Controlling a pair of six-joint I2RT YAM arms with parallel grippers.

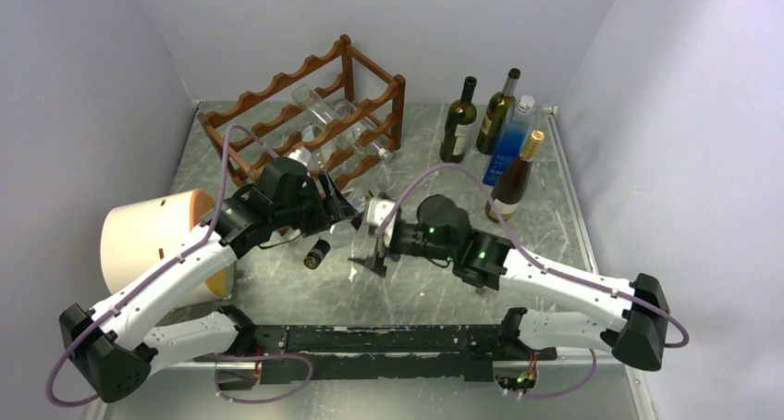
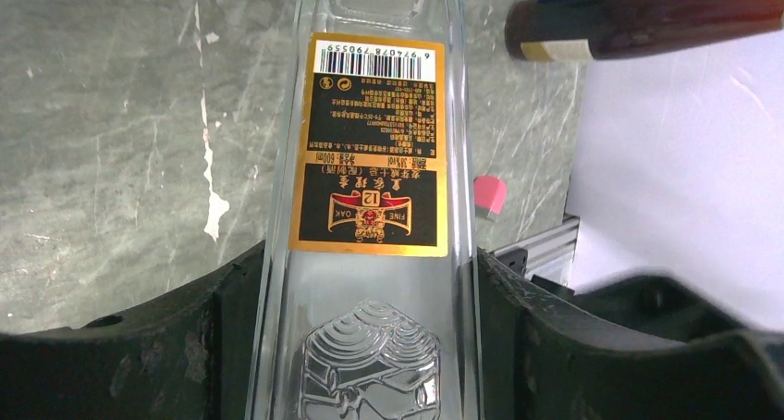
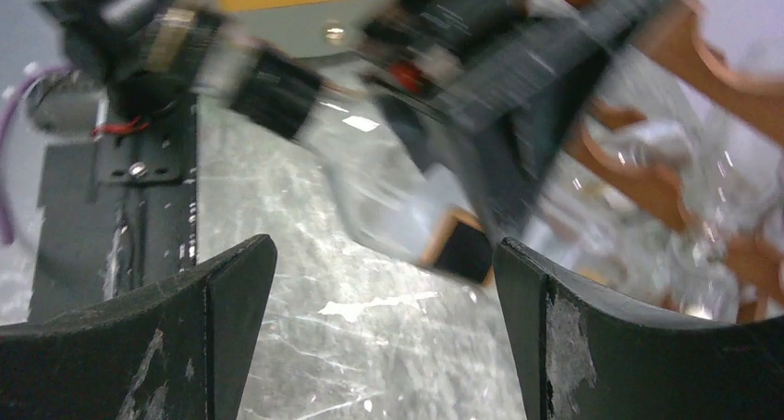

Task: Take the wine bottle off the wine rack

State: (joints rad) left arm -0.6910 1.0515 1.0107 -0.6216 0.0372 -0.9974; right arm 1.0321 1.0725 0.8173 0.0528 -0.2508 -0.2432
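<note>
1. Wine bottle (image 2: 370, 161): clear glass with a gold label. It sits between the fingers of the left gripper (image 2: 370, 265), which are clamped on both sides of its body.
2. Position: over mid-bench, on the near side of the rack (image 1: 277, 96) and apart from its rails. Bare bench (image 2: 111, 161) shows beneath it.
3. Right gripper (image 3: 384, 253): jaws spread, empty, facing the bottle.
4. Status: extraction judged complete. What is left is to pass the bottle to the right gripper and release it from the left.
5. Other clear bottles (image 1: 319, 115) lie on the rack, toward the far left corner.
</note>
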